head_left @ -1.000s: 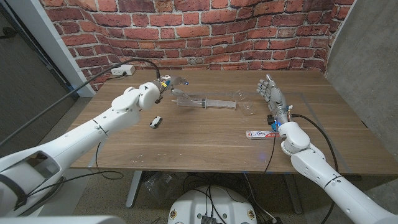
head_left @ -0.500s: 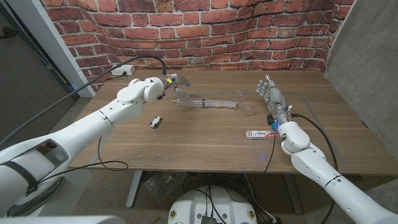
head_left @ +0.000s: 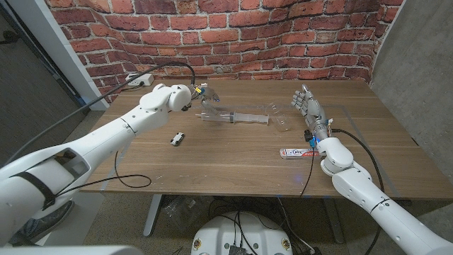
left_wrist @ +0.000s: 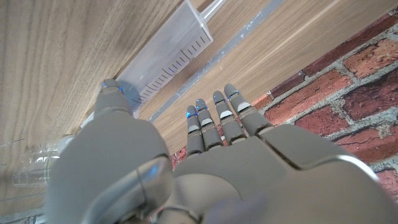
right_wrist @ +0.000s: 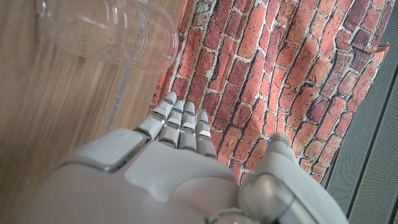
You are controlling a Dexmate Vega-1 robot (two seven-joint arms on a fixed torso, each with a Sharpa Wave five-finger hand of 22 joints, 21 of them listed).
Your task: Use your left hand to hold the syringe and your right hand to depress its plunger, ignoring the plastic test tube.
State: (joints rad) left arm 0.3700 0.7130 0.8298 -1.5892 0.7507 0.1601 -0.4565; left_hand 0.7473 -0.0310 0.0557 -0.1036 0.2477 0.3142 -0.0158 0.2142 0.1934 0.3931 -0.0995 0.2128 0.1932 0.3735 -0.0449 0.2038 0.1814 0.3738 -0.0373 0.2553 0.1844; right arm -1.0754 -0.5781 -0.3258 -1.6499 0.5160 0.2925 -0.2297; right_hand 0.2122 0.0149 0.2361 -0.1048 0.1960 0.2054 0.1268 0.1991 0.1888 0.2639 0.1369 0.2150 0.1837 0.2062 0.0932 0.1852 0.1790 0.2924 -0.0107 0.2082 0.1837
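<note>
Syringe point(head_left: 237, 117) lies on its side on the table point(head_left: 233, 159), toward the far middle, long axis running left to right. In the left wrist view the barrel point(left_wrist: 166, 64) is clear, with black graduation marks, resting on the wood.

Left hand point(head_left: 203, 101) is at the syringe's left end, over the far left part of the table. From the wrist camera its fingers point(left_wrist: 217, 118) are straight and together, pointing past the barrel toward the brick wall point(head_left: 233, 35); the thumb point(left_wrist: 115, 99) reaches to the barrel's end. Whether the thumb touches the barrel cannot be told. Nothing is grasped; hand released.

Right hand point(head_left: 309, 108) stands over the right side of the table, well apart from the syringe, fingers extended upward and together, holding nothing. In the right wrist view the fingers point(right_wrist: 180, 121) point toward the brick wall, with the test tube point(right_wrist: 112, 31) lying clear and rounded on the wood just beyond them. In the head view a faint clear shape point(head_left: 277, 113) lies between the syringe's right end and the right hand; too faint to identify for certain.

Also on the table: small black and white item point(head_left: 177, 138) near the left arm, flat white packet with red print point(head_left: 294, 153) beside the right wrist, white power strip point(head_left: 139, 80) at the far left corner.
</note>
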